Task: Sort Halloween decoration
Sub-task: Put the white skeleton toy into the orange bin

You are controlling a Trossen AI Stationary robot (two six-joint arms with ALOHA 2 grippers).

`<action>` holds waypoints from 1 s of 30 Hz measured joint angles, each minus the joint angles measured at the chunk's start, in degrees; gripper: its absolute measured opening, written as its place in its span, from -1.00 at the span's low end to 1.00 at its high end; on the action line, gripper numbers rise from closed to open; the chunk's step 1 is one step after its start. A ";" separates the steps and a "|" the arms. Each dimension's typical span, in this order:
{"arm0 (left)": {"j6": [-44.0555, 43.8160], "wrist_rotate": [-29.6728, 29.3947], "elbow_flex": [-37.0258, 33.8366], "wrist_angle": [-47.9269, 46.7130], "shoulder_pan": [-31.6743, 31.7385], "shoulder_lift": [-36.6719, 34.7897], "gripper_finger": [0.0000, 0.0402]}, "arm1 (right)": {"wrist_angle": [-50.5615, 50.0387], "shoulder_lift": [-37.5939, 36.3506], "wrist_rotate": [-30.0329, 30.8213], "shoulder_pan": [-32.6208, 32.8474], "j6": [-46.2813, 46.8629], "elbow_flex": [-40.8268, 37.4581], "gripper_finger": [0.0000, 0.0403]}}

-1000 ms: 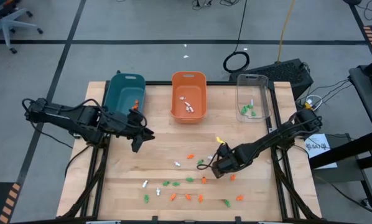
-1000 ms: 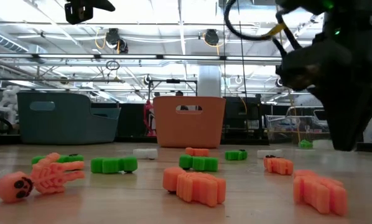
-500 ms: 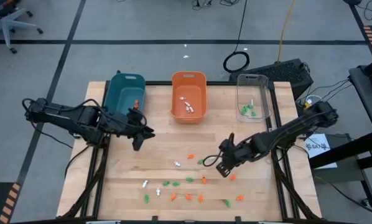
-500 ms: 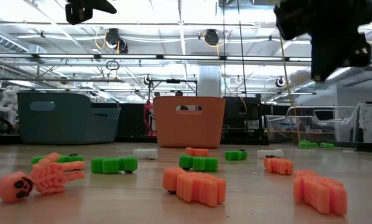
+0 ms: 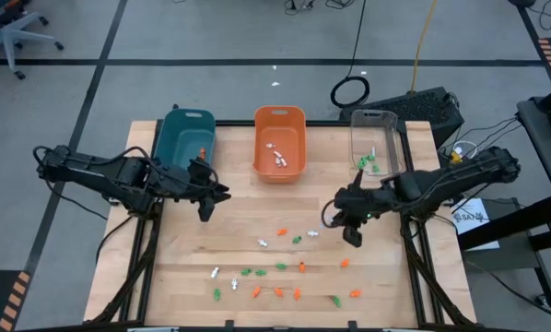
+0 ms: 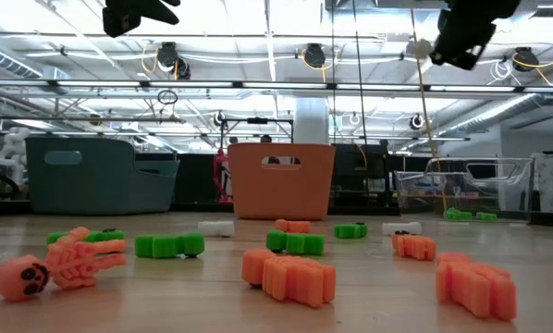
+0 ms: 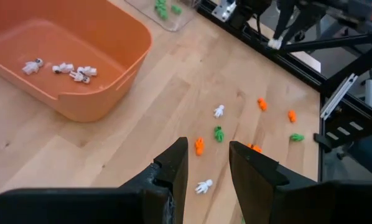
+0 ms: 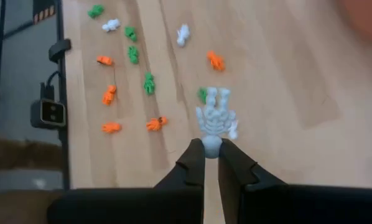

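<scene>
A white skeleton trinket point(image 8: 216, 118) is held pinched in the right gripper point(image 8: 211, 157) above the table point(image 5: 239, 212), while the left gripper point(image 7: 208, 158) is hung half-parted near the teal bin point(image 5: 185, 140).

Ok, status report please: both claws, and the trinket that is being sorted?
Right claw shut on white skeleton, raised above table. Left claw part open, empty, near teal bin. Other trinkets scattered on table. Nothing in the way.
</scene>
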 joint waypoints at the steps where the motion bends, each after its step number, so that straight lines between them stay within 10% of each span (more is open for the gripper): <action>1: -0.02 0.01 0.00 0.00 0.00 0.00 -0.42 | 0.04 -0.79 -0.10 -0.69 -2.75 0.00 -1.00; 13: 0.05 -6.83 0.00 0.13 0.15 0.35 -0.42 | 0.21 -11.26 -0.26 -9.96 -29.25 0.00 -1.00; 30: 0.40 -13.57 0.00 12.46 0.48 0.63 -0.42 | 16.54 -15.62 -7.75 -15.53 -32.62 0.04 -1.00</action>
